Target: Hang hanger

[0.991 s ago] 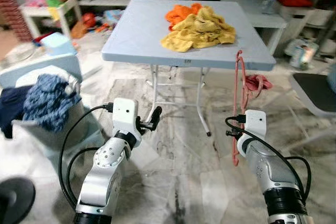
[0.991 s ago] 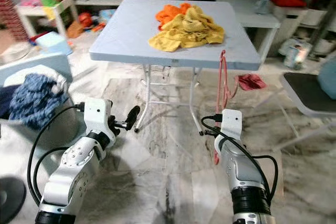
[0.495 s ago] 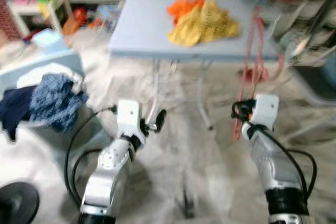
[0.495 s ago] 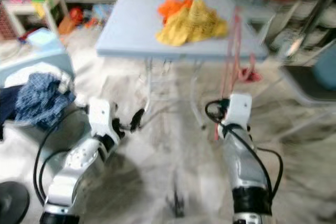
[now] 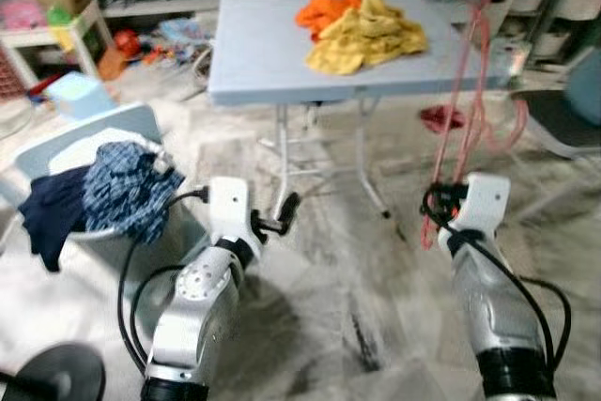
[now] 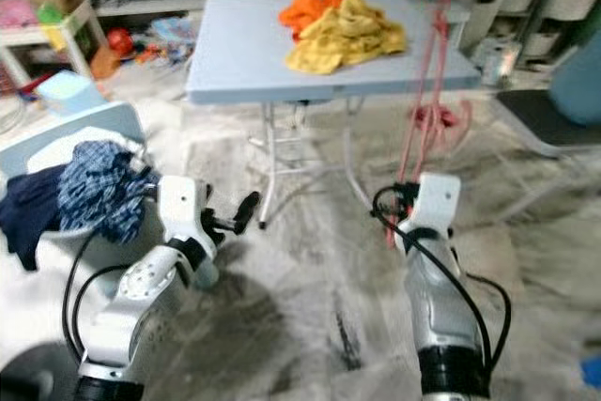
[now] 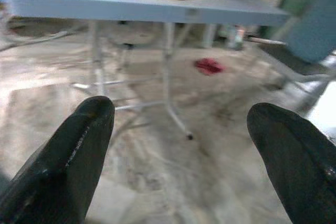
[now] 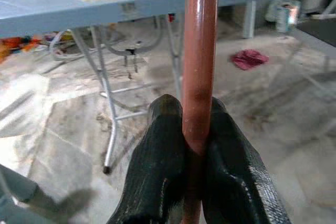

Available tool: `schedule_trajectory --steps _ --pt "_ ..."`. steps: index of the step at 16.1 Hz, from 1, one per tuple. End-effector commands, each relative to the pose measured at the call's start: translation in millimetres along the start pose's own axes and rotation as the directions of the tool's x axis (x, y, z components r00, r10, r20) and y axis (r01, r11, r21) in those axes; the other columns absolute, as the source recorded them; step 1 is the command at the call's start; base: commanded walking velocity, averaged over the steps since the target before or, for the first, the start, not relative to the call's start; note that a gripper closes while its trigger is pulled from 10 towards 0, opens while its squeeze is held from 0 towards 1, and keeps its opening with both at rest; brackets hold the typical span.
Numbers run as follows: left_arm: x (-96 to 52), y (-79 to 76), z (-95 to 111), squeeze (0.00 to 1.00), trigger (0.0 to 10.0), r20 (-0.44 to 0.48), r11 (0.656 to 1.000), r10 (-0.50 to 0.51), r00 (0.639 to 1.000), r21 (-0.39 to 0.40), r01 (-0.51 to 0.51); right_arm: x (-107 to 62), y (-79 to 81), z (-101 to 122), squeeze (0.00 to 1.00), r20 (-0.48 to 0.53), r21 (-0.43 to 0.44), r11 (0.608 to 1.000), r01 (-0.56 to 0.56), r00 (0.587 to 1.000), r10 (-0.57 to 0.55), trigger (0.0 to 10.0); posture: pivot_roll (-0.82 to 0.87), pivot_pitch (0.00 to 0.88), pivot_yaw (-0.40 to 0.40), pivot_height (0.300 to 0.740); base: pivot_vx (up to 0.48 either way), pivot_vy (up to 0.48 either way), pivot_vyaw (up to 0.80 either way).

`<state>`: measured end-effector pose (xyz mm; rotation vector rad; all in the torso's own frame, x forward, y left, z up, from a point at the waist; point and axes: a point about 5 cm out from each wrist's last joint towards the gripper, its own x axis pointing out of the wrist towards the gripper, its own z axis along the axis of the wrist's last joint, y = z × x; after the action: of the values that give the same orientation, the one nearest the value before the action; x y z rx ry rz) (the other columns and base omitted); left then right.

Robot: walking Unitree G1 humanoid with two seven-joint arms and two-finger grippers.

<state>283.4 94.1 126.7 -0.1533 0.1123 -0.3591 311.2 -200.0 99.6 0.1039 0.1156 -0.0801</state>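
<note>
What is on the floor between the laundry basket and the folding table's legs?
Nothing: bare marble floor between the laundry basket and the table's legs, as the left eye view shows. The left gripper hangs above that stretch, open; the right gripper clamps the hanger.

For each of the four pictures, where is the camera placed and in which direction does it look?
Left eye view: on the head, looking forward and down at the grey folding table; both silver arms show.
Right eye view: the same scene, from slightly to the right.
Left wrist view: along the open left tool, toward the table legs and floor.
Right wrist view: along the right tool, shut on the pink plastic hanger.
Shared: all four show the pile of yellow cloth on the table.
</note>
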Motion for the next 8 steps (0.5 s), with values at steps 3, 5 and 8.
schedule_trajectory --steps 3,5,8 --pt "-3.6 8.1 8.7 0.0 10.0 0.05 0.999 0.007 0.999 -0.032 -0.005 3.3 8.6 5.6 0.0 0.024 -0.006 1.0 -0.029 0.999 0.029 10.0 -0.09 0.0 -0.016 0.74 0.0 0.0 0.0" --pt "-3.9 8.4 8.7 0.0 10.0 0.053 0.999 0.006 0.999 -0.038 -0.004 3.3 8.5 5.5 0.0 0.024 -0.007 1.0 -0.03 0.999 0.03 10.0 -0.09 0.0 -0.016 0.74 0.0 0.0 0.0" --pt "-5.0 7.3 8.2 0.0 10.0 0.057 0.998 -0.012 0.998 -0.061 0.015 3.8 8.7 3.8 0.0 0.006 -0.009 0.999 -0.031 0.999 0.031 10.0 -0.09 0.0 -0.018 0.74 0.296 0.0 0.0"
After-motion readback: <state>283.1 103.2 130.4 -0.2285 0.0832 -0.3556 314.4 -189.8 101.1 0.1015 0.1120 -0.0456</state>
